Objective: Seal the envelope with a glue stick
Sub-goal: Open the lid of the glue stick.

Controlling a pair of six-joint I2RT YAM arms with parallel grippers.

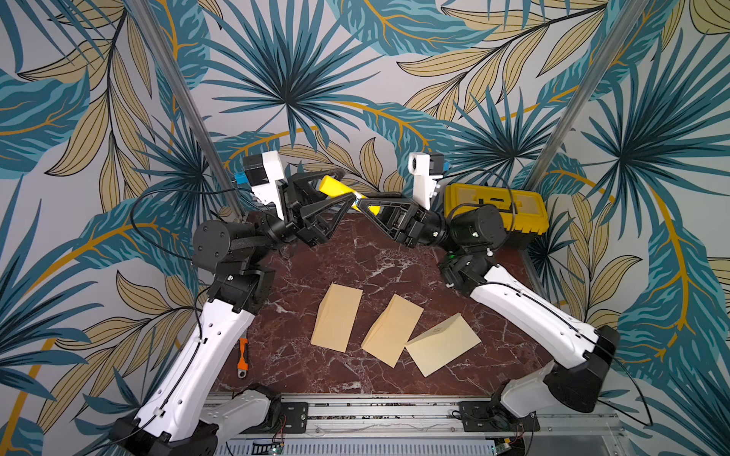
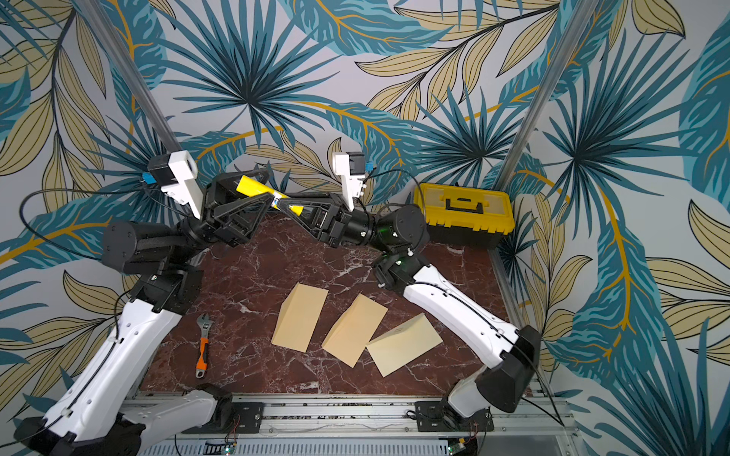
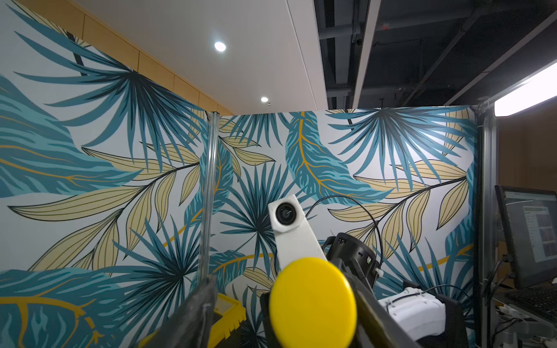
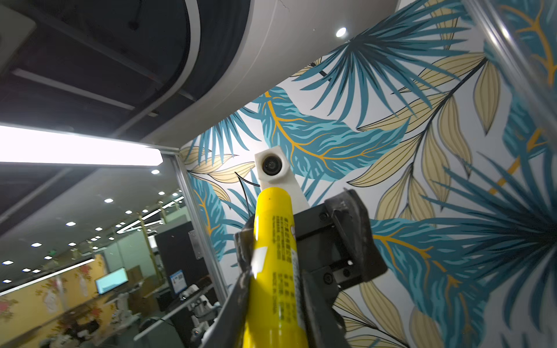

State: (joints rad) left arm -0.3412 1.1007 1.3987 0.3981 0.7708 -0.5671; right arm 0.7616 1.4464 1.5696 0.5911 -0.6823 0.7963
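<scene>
The yellow glue stick hangs in the air over the back of the table, between both grippers. My right gripper is shut on the glue stick around its printed body. My left gripper is open around the stick's far end, whose round yellow face sits between the fingers. One finger stands well clear of it. Three tan envelopes lie flat on the marble table, near its front and well below both grippers.
A yellow and black toolbox stands at the back right corner, just behind the right arm. An orange-handled wrench lies at the front left beside the left arm. Leaf-patterned walls enclose the table.
</scene>
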